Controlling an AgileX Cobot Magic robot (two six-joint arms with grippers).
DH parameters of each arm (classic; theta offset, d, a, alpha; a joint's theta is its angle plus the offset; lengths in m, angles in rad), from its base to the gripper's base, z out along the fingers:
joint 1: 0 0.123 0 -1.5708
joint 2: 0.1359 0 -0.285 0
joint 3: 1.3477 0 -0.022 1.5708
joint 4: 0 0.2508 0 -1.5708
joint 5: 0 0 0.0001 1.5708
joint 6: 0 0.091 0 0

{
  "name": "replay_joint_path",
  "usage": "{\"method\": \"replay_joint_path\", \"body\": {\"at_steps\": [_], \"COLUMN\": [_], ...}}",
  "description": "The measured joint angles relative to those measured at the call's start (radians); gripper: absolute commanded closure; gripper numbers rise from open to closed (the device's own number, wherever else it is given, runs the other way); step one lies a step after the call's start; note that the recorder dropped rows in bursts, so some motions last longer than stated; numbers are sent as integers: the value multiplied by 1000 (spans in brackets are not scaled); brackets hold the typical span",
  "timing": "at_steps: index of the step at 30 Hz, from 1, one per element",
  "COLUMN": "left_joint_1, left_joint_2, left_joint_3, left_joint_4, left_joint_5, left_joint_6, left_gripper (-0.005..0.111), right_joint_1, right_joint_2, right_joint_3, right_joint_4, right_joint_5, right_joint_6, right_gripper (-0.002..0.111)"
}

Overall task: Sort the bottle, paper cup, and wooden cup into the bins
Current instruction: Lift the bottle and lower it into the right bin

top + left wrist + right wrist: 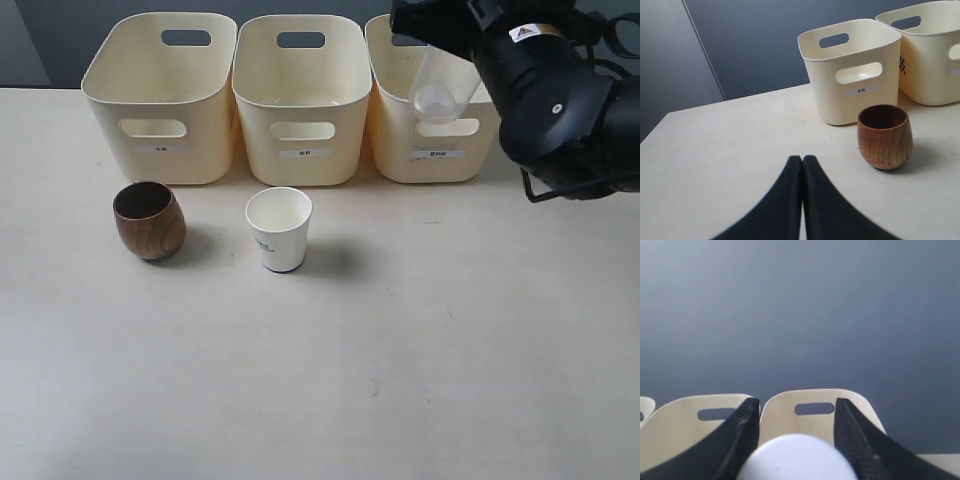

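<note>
My right gripper (432, 30) is shut on the bottle (438, 92), a clear plastic bottle that hangs tilted over the front of the right-hand bin (455, 160). The right wrist view shows its white cap (796, 459) between the two dark fingers (742, 432), with that bin's back wall (780, 417) beyond. The white paper cup (279, 229) stands upright on the table before the middle bin (302, 95). To its left, before the left bin (160, 95), sits the brown wooden cup (149, 220). Well above the table, my left gripper (803, 159) is shut and empty, short of the wooden cup (885, 136).
The three cream bins stand in a row along the table's back edge, against a dark wall. The left bin (852, 70) and the middle bin (930, 50) show behind the wooden cup in the left wrist view. The right arm's black body (560, 100) hangs over the right side.
</note>
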Motion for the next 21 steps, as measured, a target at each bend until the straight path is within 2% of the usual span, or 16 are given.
{"method": "replay_joint_path", "body": {"at_steps": [9,21], "left_joint_1": [0,0], "left_joint_2": [0,0], "left_joint_3": [0,0], "left_joint_4": [0,0], "left_joint_5": [0,0], "left_joint_6": [0,0], "left_gripper": [107,107], "right_joint_1": [-18,-43], "right_joint_2": [27,211], "right_joint_3": [-77,-270], "right_joint_4": [-5,0], "right_joint_5": [-55,-72], "right_joint_6": [0,-103], "right_gripper": [109,109]}}
